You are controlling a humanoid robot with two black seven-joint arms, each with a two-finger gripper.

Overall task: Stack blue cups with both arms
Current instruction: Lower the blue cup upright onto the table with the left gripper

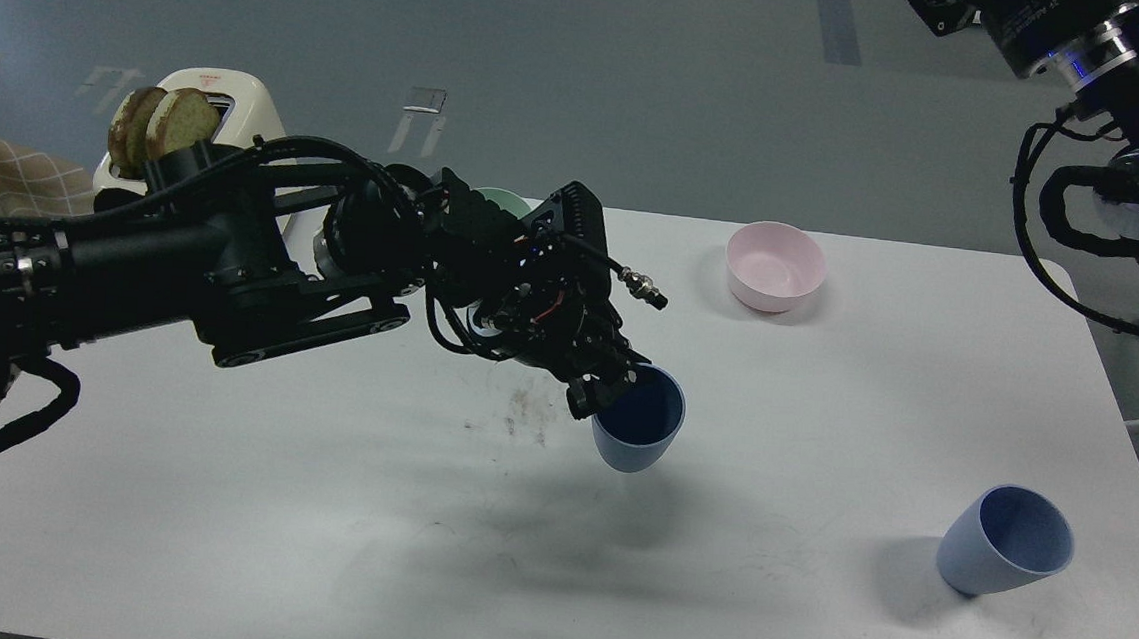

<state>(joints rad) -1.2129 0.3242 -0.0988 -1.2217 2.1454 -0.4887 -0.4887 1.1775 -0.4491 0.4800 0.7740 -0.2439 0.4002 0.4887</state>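
Note:
My left gripper (pixel 613 381) is shut on the rim of a blue cup (pixel 640 423) and holds it upright above the middle of the white table (pixel 316 502). The second blue cup (pixel 1005 540) stands upright on the table near the right front edge, mouth facing up. My right arm (pixel 1123 148) is raised high at the top right, far above that cup. Its gripper is cut off by the top edge of the view.
A pink bowl (pixel 775 265) sits at the back of the table. A mint-green bowl (pixel 500 200) shows partly behind my left arm. A white toaster (pixel 197 128) with bread slices stands at the back left. A dirty smudge (pixel 523 412) marks the table's middle.

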